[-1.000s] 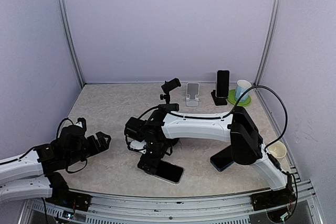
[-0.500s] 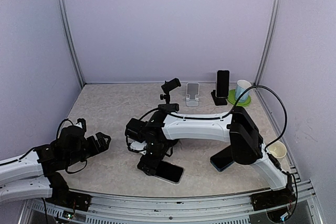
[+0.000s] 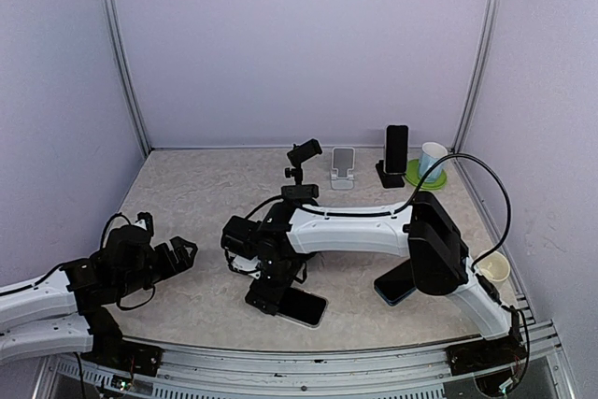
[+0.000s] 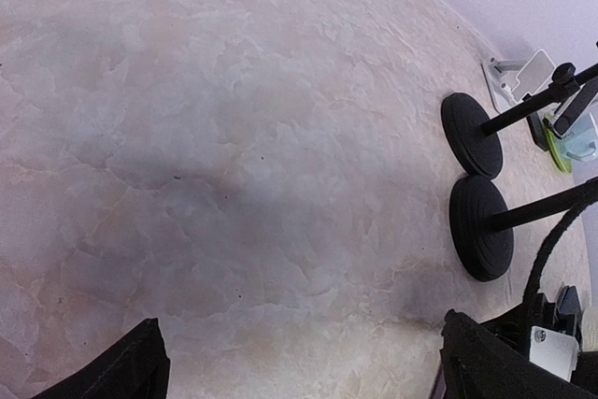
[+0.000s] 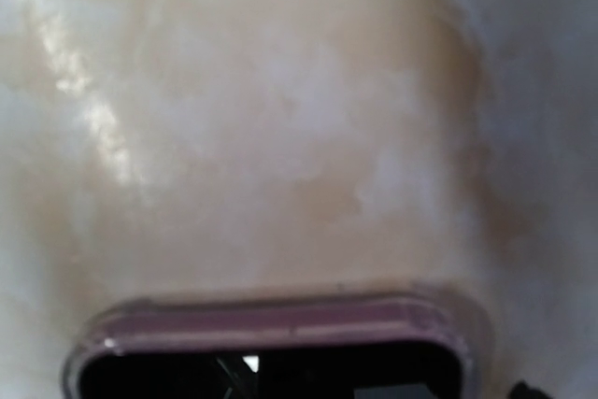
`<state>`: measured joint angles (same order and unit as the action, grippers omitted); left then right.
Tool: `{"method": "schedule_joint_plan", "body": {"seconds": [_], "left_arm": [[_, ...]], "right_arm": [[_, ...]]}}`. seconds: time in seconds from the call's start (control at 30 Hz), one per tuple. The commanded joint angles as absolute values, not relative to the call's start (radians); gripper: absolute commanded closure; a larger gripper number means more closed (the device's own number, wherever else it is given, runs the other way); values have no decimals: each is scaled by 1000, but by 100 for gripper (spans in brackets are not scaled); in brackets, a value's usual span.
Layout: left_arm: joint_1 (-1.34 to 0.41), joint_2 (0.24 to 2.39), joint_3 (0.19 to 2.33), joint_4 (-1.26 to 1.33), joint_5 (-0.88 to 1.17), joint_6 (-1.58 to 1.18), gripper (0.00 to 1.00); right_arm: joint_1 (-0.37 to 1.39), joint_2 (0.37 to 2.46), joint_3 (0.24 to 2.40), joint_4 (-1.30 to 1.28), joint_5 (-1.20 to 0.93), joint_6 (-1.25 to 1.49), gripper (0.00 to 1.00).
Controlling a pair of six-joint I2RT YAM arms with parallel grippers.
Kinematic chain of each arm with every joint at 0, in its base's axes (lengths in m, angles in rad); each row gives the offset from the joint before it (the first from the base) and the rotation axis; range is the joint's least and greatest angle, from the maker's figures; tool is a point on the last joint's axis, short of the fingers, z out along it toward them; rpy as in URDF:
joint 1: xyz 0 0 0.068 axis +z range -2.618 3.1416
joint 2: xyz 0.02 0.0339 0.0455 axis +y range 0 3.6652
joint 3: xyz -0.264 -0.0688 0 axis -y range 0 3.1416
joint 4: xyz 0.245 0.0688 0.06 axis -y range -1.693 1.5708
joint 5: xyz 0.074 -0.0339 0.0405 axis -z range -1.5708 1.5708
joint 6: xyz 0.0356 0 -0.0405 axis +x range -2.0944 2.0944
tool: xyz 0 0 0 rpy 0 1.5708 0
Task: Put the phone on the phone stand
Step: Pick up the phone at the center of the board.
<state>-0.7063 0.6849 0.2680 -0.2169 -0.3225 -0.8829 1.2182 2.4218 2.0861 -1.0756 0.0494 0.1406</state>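
A phone in a purple case [image 3: 301, 306] lies flat near the table's front, about at the centre. My right gripper [image 3: 264, 292] is low over its left end. In the right wrist view the phone's end [image 5: 271, 348] fills the bottom edge. One dark fingertip [image 5: 529, 391] shows just clear of the phone's right corner, and the other is out of frame. An empty white phone stand [image 3: 343, 168] stands at the back, and also shows in the left wrist view [image 4: 523, 77]. My left gripper [image 3: 177, 254] is open and empty over bare table at the left.
A black stand holding a dark phone [image 3: 396, 158] is beside a cup on a green coaster [image 3: 430, 163]. A black tripod mount [image 3: 301, 161] has round bases [image 4: 472, 133]. Another phone [image 3: 394, 289] lies under the right arm. A paper cup [image 3: 495, 270] is at the right edge.
My right gripper has edged slightly left and lower over the phone's end. The phone and the left arm have not visibly moved.
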Motion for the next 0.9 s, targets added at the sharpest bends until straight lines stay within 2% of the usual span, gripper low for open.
{"method": "schedule_joint_plan", "body": {"seconds": [0.0,0.27,0.53,0.87], "left_arm": [[-694,677,258,-199,-319,-885,1],[-689,665,258,-211,-319,-885,1],[-685,656,263,-217,-317,-890,1],[-679,675,279,-216,-319,-886,1]], "right_arm": [[1245,2411,2070,-1087,100,169,3],[1249,2384,1994,-1023,35,164,11],[1224,2339,1933,-979,-12,156,33],[1223,2224,1935,-888,27,110,42]]}}
